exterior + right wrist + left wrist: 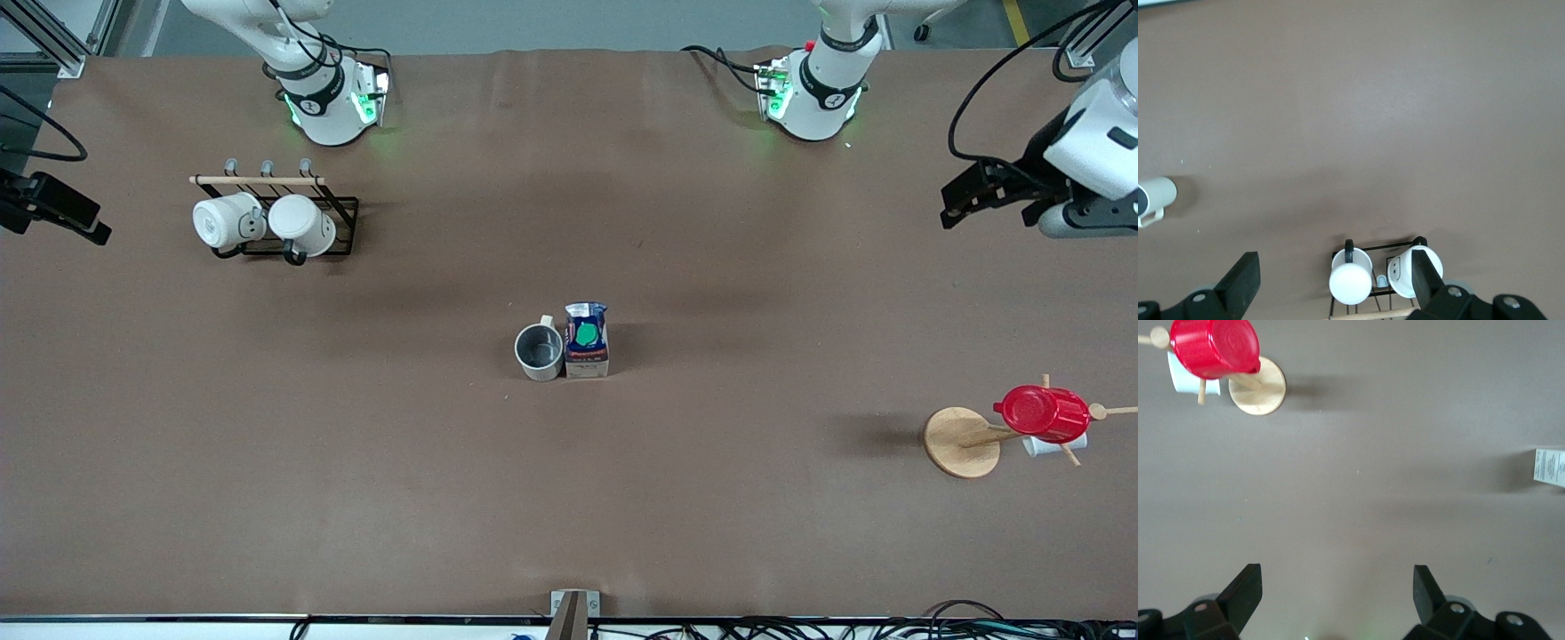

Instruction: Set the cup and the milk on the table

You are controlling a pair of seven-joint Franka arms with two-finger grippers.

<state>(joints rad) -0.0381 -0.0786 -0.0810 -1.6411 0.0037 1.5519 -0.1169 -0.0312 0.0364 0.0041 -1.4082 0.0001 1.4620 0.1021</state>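
Jaws of both grippers stand released and grasp nothing.

The left gripper (pixel 1331 593) hangs over the left arm's end of the surface (pixel 711 498); the right gripper (pixel 1331 280) hangs over the rack (pixel 1371 283) with two white mugs (pixel 262 224). The cup (pixel 539 350) stands upright in the middle of the surface, and the milk (pixel 587 340) stands just beside it, toward the left arm's end. A red cup (pixel 1042 412) hangs on a wooden stand (pixel 960 442).

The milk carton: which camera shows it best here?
The front view: the whole milk carton stands mid-table, green cap showing, beside the cup. The left wrist view catches only a white printed sliver of it at the frame edge. The right wrist view shows none of it.
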